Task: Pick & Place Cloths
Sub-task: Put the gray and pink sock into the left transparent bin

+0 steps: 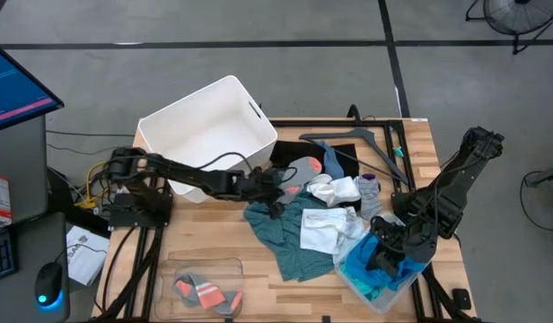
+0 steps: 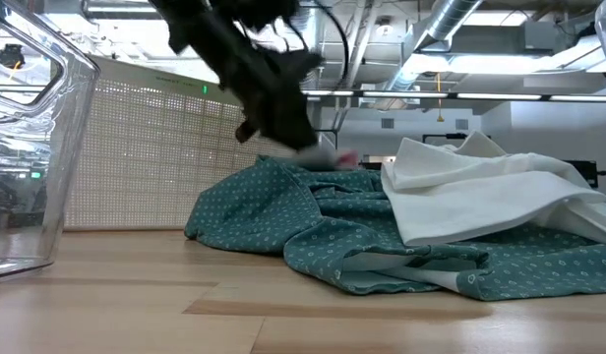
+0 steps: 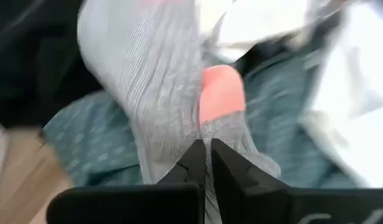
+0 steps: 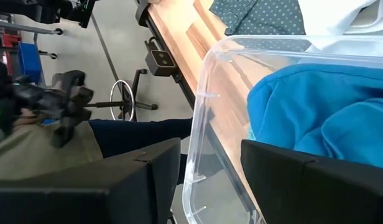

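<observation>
A grey ribbed cloth with an orange patch [image 3: 160,81] lies at the far side of the cloth pile [image 1: 305,169], and my left gripper [image 3: 208,158] is shut on it. The pile also holds a dark teal-green dotted cloth [image 1: 285,238] and white cloths [image 1: 326,229]. A turquoise cloth [image 4: 328,118] lies in a clear bin [image 4: 204,93] at the near right. My right gripper [image 4: 210,180] pinches the bin's wall there, one finger outside and one inside. My left gripper pinches the grey ribbed cloth between its two fingers, just beside the orange patch [image 3: 207,134]. The fingers come slanting down from the table's left. The cloth runs away from the fingertips over the teal-green cloth [image 3: 86,137]; one layer or several, I cannot tell.
A white bin [image 1: 205,126] stands at the far left, beside my left arm. A black hanger [image 1: 366,144] lies at the far right. A clear container [image 1: 205,287] with a grey-and-orange cloth sits at the near left. A person shows beyond the table's edge [image 4: 55,143].
</observation>
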### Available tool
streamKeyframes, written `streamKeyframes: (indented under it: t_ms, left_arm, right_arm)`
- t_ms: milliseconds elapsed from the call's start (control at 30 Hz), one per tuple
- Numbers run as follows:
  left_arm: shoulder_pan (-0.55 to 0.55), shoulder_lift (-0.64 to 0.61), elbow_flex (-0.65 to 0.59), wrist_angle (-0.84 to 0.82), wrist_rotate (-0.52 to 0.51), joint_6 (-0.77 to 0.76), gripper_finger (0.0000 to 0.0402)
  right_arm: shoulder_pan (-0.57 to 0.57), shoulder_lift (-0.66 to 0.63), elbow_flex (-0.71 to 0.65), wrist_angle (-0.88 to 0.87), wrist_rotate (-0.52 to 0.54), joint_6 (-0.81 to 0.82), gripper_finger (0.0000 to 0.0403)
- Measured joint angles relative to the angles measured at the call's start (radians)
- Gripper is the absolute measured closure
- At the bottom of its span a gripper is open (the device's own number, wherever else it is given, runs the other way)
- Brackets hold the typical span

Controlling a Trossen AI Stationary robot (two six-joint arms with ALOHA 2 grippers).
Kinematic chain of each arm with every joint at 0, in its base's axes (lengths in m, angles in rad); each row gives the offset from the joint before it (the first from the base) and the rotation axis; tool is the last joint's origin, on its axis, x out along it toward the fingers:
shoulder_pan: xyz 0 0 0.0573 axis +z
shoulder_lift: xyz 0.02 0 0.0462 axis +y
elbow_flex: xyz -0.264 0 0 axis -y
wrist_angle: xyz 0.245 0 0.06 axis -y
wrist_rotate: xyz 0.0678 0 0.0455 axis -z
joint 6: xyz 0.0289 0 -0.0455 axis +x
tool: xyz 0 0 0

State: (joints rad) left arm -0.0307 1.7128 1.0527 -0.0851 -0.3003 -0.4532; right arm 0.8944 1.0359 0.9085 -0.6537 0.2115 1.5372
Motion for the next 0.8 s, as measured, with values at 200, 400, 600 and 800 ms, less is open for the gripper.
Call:
streamKeyframes:
  t_ms: [200,400,600,800]
  left_arm:
    - [-0.034,-0.167,0.0,0.007,-0.003,0.031,0.0401]
    - [-0.108,-0.401,0.0,0.013,0.128,0.052,0.0401]
    - [-0.242,-0.618,0.001,0.013,0.355,-0.014,0.0401]
    - [-0.458,-0.732,0.002,0.013,0.295,-0.097,0.0401]
  right_arm:
    - [-0.001,0.0,0.0,-0.001,0.0,0.0,0.0238]
    - [0.0,0.0,0.0,-0.004,0.016,-0.003,0.0238]
    - [0.0,0.0,0.0,-0.005,0.026,-0.016,0.0242]
    - [0.0,0.0,0.0,-0.005,0.064,-0.019,0.0244]
